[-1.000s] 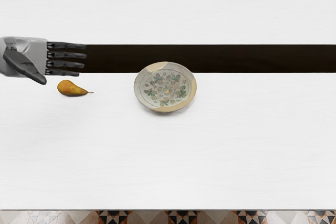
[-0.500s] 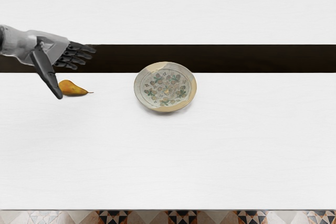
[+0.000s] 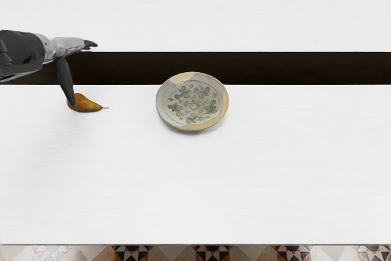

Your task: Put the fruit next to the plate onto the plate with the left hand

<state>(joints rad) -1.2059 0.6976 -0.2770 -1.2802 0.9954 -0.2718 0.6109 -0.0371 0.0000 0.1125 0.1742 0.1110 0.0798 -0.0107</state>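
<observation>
The left hand (image 3: 66,49) hangs over the left side of the bench (image 3: 195,175), seen edge-on, its fingers straight, its thumb pointing down, holding nothing. The thumb tip meets the fat end of the pear (image 3: 86,106); whether it touches I cannot tell. The pear lies on the bench, left of the plate (image 3: 222,109) and apart from it.

You're looking at a golden-brown pear (image 3: 84,104) with a thin dark stem. The plate (image 3: 223,109) shows you a tan rim and a pale cream face with green leaf sprigs and small reddish blooms. Table (image 3: 195,175): plain white, crossed by a black-brown band (image 3: 275,68). Left hand (image 3: 66,47): silver-grey palm, black fingers (image 3: 90,44), dark grey thumb (image 3: 66,80). Floor (image 3: 214,253): tiles patterned in black, orange and cream triangles.
</observation>
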